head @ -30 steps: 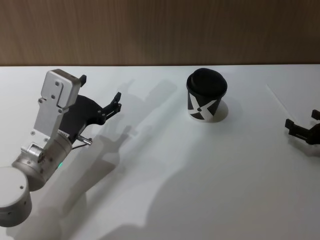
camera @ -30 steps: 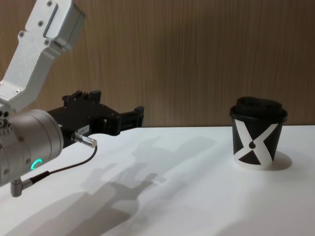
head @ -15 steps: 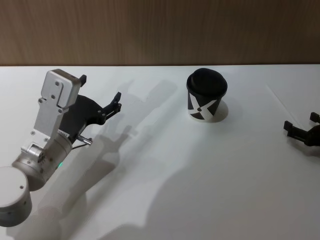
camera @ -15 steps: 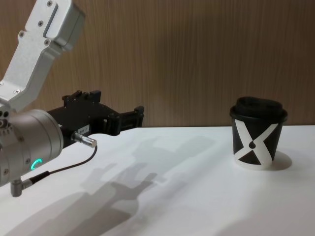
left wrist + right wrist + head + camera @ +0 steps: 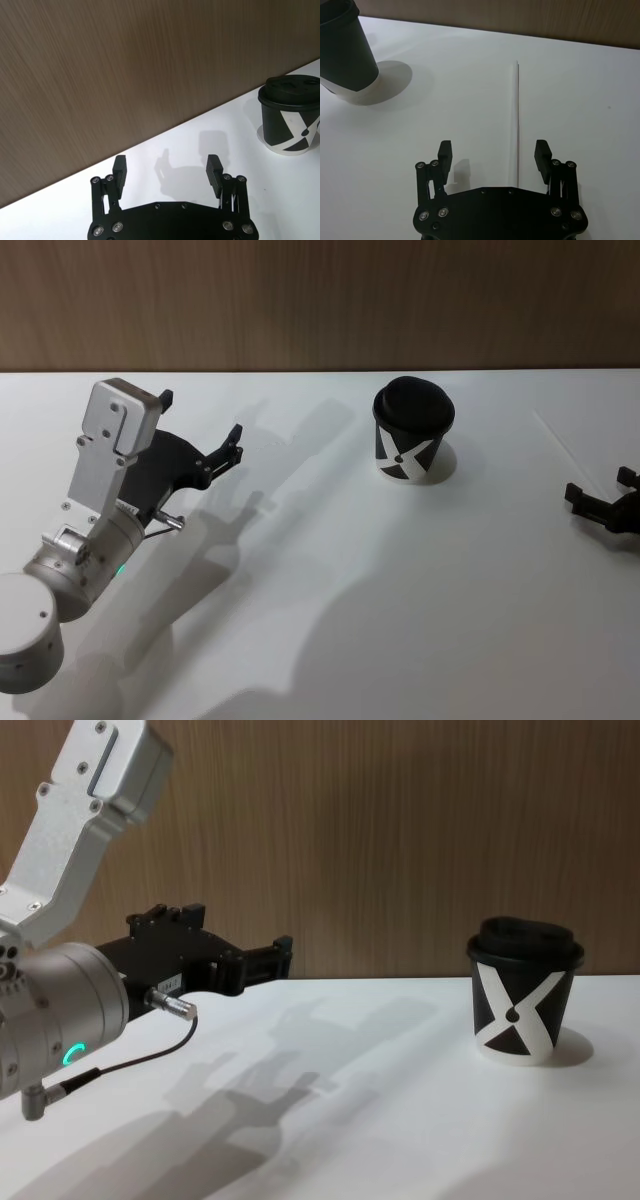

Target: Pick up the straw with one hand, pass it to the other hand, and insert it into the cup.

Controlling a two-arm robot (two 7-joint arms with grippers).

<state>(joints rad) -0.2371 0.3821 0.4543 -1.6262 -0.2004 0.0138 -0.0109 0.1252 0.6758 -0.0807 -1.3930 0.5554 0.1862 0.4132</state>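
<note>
The cup (image 5: 413, 430), black with a white X and a domed lid, stands upright at the table's far middle; it also shows in the chest view (image 5: 525, 995) and the left wrist view (image 5: 289, 122). The straw (image 5: 517, 120), a thin white tube, lies flat on the table right of the cup, faint in the head view (image 5: 555, 438). My right gripper (image 5: 493, 149) is open low over the straw's near end, which runs between the fingers, nearer one of them; it sits at the right edge (image 5: 598, 485). My left gripper (image 5: 201, 415) hangs open and empty at the left (image 5: 167, 162).
A wood-grain wall (image 5: 320, 300) backs the white table (image 5: 330, 570). The left arm's silver housing (image 5: 60, 850) and a thin dark cable (image 5: 130, 1060) sit at the chest view's left. The cup stands between the two grippers.
The right gripper has shifted very slightly at the head view's right edge. The left arm, cup and straw have not moved.
</note>
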